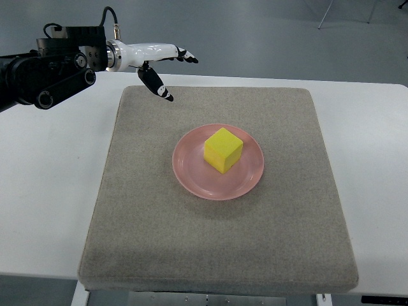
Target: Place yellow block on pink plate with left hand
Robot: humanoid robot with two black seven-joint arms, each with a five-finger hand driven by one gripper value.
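We find the yellow block (pixel 223 150) sitting on the pink plate (pixel 191 175), near the centre of the frame, resting flat with one corner turned toward the lower edge. The plate lies on a grey mat (pixel 159 248), which covers most of the white desk (pixel 51 191). We judge the placement itself as done.

Risks from here, as we see them: the block sits slightly toward the upper right of the plate's well, not hard against the rim, so it should stay put unless disturbed. The main hazard would be the arm sweeping back across the mat at low height and clipping the block or the plate edge; the plate looks light and could slide on the fabric.

The left hand (pixel 162 67) is in the upper left of the frame, well apart from the plate, over the far edge of the mat. Its fingers are spread and extended, thumb hanging downward, holding nothing. The forearm enters horizontally from the left edge. We see no right arm.
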